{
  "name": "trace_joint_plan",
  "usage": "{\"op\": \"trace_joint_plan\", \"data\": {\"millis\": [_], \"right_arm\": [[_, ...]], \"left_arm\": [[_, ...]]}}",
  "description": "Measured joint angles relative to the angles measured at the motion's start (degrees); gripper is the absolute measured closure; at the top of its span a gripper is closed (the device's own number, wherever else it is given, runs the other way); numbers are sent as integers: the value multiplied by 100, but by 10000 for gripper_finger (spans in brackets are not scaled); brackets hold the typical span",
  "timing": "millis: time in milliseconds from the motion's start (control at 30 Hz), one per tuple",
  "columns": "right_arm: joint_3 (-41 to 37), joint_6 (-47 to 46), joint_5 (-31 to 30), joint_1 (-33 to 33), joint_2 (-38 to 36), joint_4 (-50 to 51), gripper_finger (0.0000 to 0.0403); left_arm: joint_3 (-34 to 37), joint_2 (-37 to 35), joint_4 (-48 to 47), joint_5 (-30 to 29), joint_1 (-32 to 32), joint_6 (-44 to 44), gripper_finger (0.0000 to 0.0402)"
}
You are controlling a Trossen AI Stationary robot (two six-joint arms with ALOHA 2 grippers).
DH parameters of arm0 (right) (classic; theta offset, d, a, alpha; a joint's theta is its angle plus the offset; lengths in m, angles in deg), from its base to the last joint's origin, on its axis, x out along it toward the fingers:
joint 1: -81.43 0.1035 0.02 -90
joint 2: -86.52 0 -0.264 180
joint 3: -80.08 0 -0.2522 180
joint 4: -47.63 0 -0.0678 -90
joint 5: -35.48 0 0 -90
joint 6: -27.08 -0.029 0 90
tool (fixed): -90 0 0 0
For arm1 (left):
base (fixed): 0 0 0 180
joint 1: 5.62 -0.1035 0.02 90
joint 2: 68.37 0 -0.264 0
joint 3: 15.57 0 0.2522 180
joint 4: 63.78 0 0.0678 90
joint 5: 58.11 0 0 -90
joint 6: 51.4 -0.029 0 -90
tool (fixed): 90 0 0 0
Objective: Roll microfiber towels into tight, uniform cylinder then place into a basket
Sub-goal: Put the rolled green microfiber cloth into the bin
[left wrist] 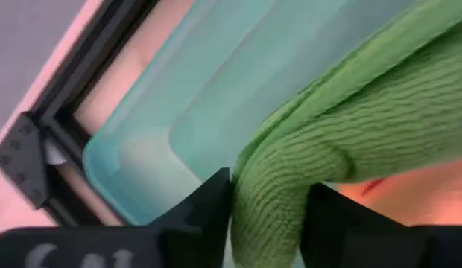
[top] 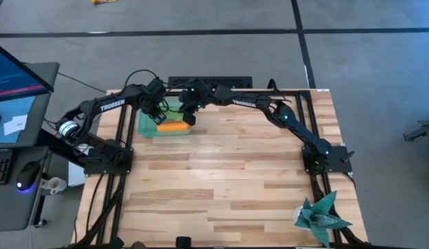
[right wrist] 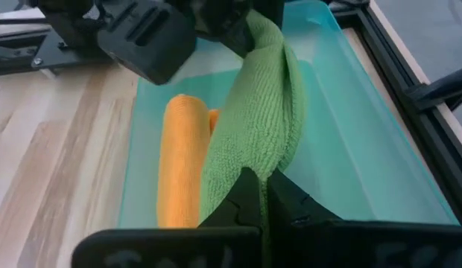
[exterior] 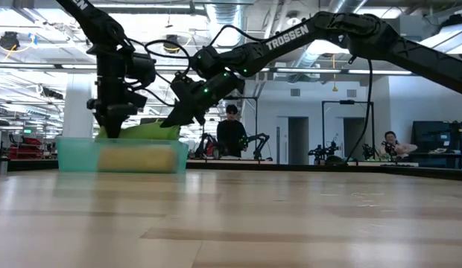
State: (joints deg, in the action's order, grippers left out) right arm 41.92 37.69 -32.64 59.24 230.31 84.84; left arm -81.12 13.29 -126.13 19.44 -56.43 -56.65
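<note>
Lime green microfiber towel [right wrist: 253, 119]: rolled, held above the basket [right wrist: 350, 134] between both arms. We log the left gripper [left wrist: 268, 216] opening to release one end and the right gripper [right wrist: 262, 195] pinched on the other. Orange towel [right wrist: 179, 160]: rolled, already lying in the basket along its side nearer the table's middle. Basket: at the table's [top: 228, 180] far edge, toward the left corner. Step in hand, we judge: placing the second roll. Next move calls for lowering it beside the orange one, then releasing the right gripper's end.
</note>
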Motion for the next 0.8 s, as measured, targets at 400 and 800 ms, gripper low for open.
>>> {"op": "trace_joint_plan", "data": {"millis": [400, 800], "right_arm": [[-17, 0, -8, 9, 216, -76, 390], [-4, -61, -135, -8, 282, -169, 387]], "left_arm": [[7, -671, -104, -201, -9, -217, 235], [0, -1869, -391, -102, -9, -406, 235]]}}
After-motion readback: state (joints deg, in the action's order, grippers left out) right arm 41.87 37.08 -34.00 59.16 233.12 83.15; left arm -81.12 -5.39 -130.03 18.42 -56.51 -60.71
